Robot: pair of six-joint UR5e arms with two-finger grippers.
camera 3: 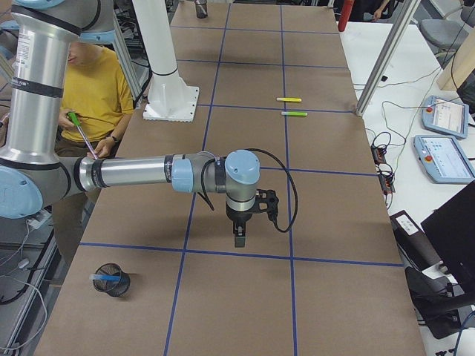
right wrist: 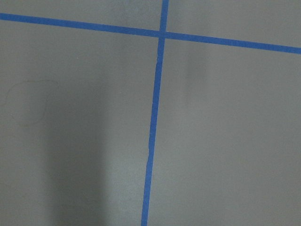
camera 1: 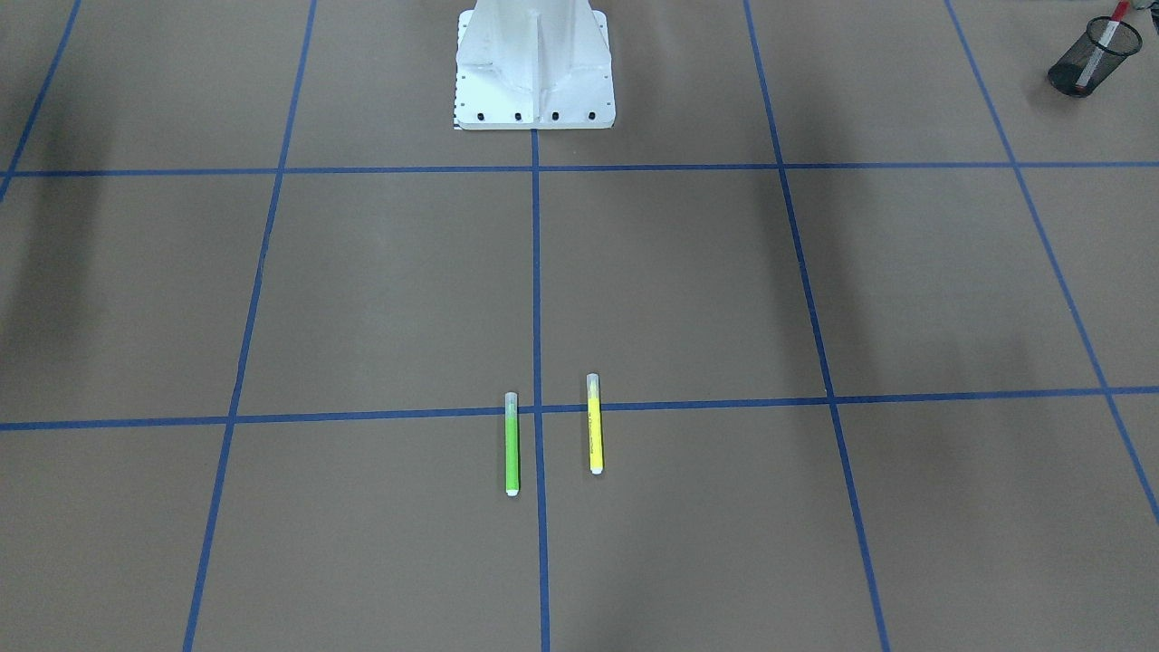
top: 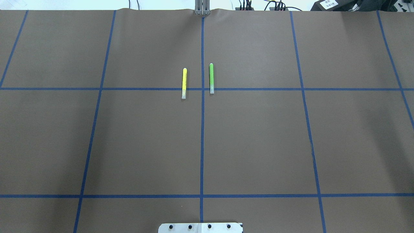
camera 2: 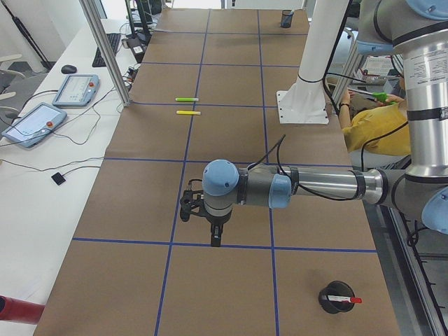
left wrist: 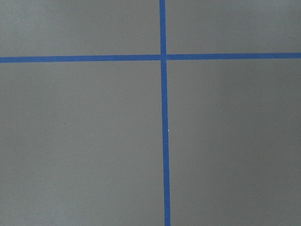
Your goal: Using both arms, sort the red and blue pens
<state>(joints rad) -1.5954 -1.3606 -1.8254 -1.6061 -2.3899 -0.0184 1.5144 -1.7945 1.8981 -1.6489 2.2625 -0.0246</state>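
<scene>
Counter [camera 1: 362, 299] from the front: red pen [camera 1: 1106, 36] stands in a mesh cup [camera 1: 1077, 77]. Left side: left tool [camera 2: 215, 242] points down, grip impossible to tell. Right side: blue pen [camera 3: 102, 277] in second cup [camera 3: 117, 285]; right tool [camera 3: 237, 242] equally unclear.

A yellow marker [top: 184, 83] and a green marker [top: 211, 78] lie parallel on the brown counter [top: 258, 136], either side of the centre blue tape line [top: 202, 145]. Both cross the far horizontal line. The white pedestal [top: 200, 227] shows at the near edge.
</scene>
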